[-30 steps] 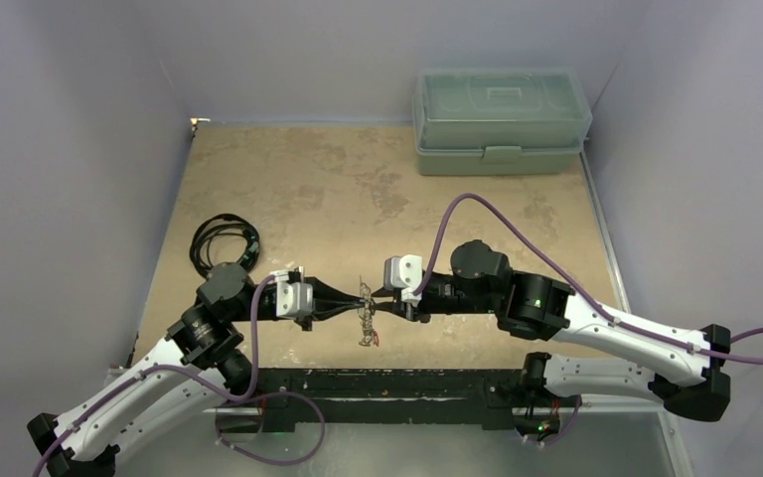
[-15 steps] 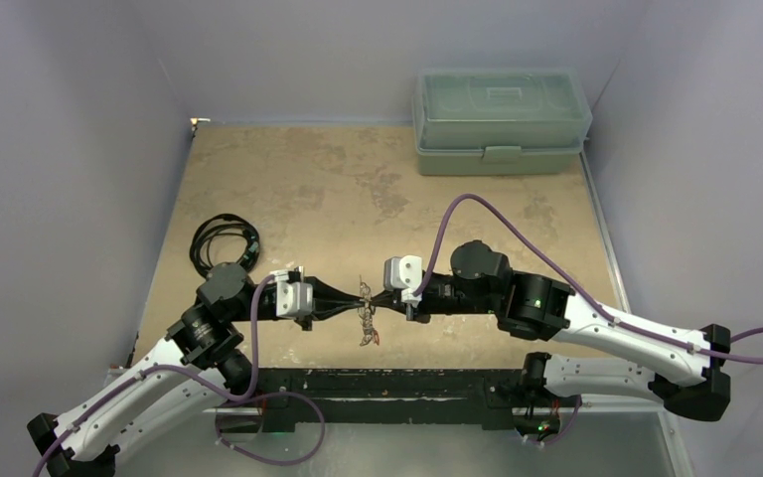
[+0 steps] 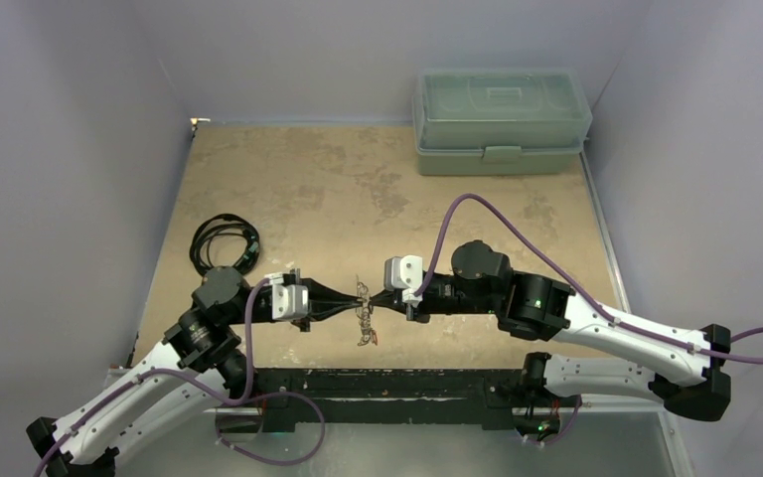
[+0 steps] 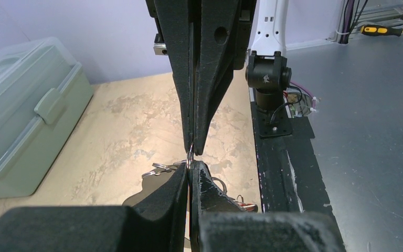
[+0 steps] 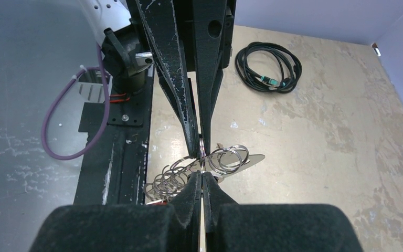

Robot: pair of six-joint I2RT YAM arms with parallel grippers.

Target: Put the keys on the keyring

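Note:
My left gripper (image 3: pixel 357 299) and right gripper (image 3: pixel 371 295) meet tip to tip above the table's near edge. Both are shut on one small split ring (image 5: pixel 202 152) of the keyring (image 3: pixel 366 323). The keyring's flat silvery plate (image 5: pixel 253 159) hangs between them with several wire rings (image 5: pixel 173 178) along its edge. In the left wrist view my left gripper (image 4: pixel 189 166) pinches the ring (image 4: pixel 189 155) from below, and the right fingers (image 4: pixel 210 79) come down from above. In the right wrist view the right gripper (image 5: pixel 202 176) holds it the same way. A red-headed key (image 4: pixel 247 208) peeks out below. The other keys are hidden.
A green plastic lidded box (image 3: pixel 502 119) stands at the back right. A black coiled cable (image 3: pixel 223 242) lies at the left, also seen in the right wrist view (image 5: pixel 267 65). The black base rail (image 3: pixel 387 383) runs along the near edge, just below the keyring.
The left arm's wrist has barely moved. The left gripper stays shut on the ring, the right gripper has just closed on it, and the keyring has barely moved.

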